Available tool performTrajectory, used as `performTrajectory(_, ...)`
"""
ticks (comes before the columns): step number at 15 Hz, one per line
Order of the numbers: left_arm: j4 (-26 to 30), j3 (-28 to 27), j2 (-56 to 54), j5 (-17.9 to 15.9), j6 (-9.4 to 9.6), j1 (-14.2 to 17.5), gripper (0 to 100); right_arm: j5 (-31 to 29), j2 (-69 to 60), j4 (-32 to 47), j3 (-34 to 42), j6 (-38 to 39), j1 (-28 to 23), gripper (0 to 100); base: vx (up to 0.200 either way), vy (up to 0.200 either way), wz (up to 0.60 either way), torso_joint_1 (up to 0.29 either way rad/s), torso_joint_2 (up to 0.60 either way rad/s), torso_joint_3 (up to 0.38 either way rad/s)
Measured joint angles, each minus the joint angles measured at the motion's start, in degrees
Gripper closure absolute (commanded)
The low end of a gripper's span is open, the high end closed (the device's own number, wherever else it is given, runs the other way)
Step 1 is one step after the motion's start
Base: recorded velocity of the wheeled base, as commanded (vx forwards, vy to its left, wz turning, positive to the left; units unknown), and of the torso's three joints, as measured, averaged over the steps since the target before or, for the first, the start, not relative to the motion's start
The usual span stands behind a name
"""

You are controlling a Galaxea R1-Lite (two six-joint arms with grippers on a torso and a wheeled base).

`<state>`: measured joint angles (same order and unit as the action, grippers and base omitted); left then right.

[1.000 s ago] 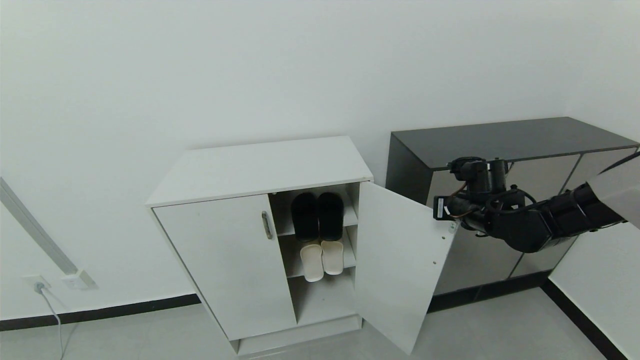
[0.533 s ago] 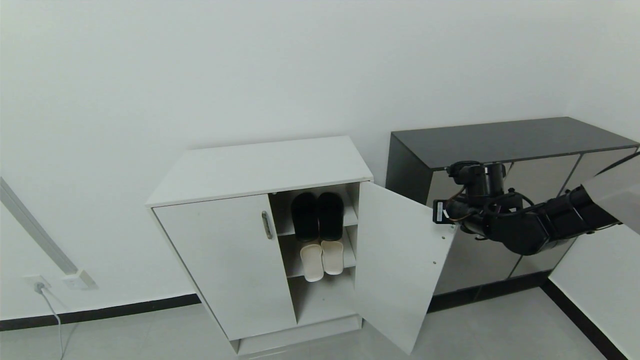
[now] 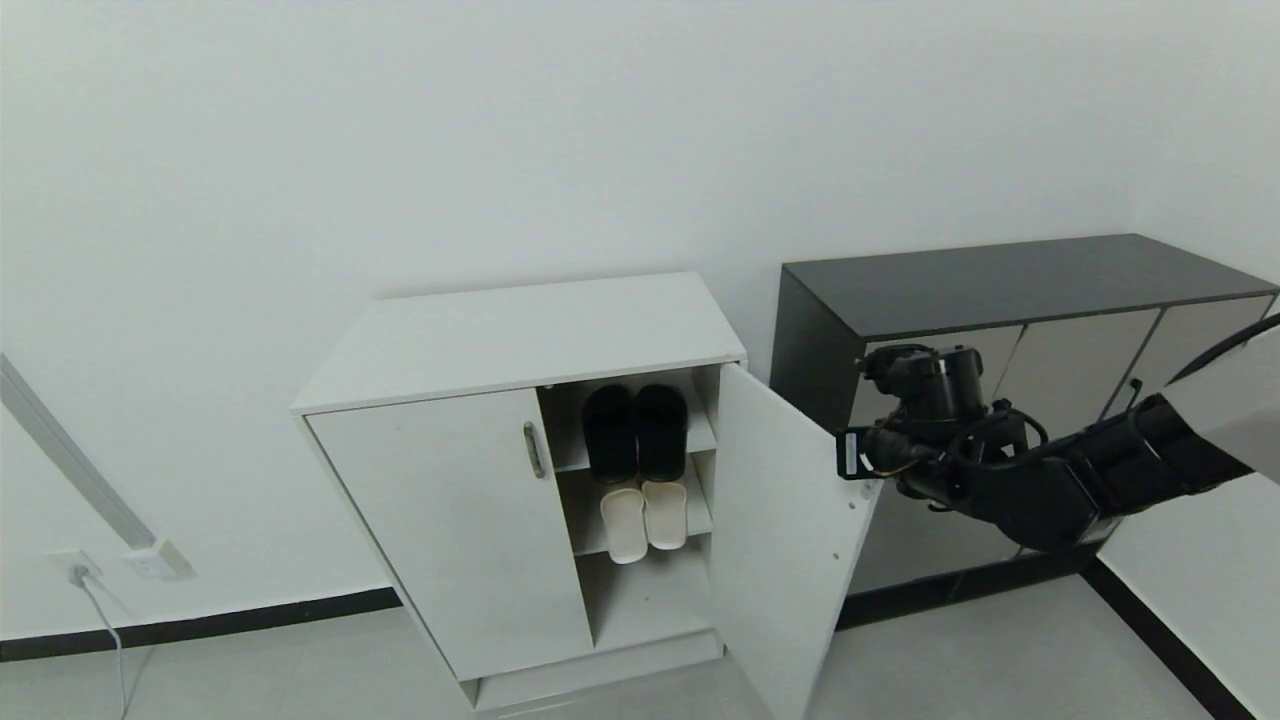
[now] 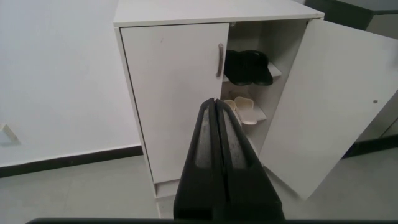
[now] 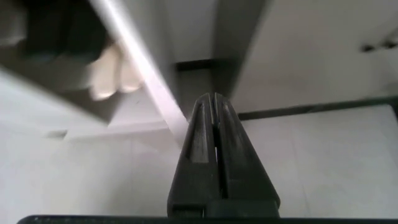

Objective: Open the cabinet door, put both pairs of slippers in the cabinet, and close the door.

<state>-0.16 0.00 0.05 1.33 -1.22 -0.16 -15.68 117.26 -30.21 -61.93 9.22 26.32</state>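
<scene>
Resting on cabinet (image 3: 520,340) shelves, black slippers (image 3: 635,432) and white slippers (image 3: 644,518) are put away. Only the door (image 3: 785,530) must be shut; right gripper (image 5: 216,102), at its edge, and left gripper (image 4: 215,107) are clenched empty.

the open cabinet door (image 3: 790,530) leaves the shelf opening (image 3: 640,595) clear; a dark sideboard (image 3: 1000,270) stands behind.

The cabinet door (image 3: 790,540) (its lower corner) is cut off below.
</scene>
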Motion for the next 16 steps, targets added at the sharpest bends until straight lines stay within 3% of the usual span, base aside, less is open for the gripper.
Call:
performTrajectory(8,0.00,0.00,0.00,-0.02,-0.06,-0.02,100,0.18,-8.00,-4.30,7.52,-0.62,11.78,100,0.000,0.000,0.00,0.000,0.00,0.000)
performTrajectory(14,0.02,0.00,0.00,-0.02,-0.06,-0.02,100,0.06,-8.86,-4.68,9.25,-1.91,13.09,100,0.000,0.000,0.00,0.000,0.00,0.000)
performTrajectory(16,0.00,0.00,0.00,-0.02,-0.06,0.02,100,0.05,-8.89,-5.36,9.95,-2.08,13.47,100,0.000,0.000,0.60,0.000,0.00,0.009)
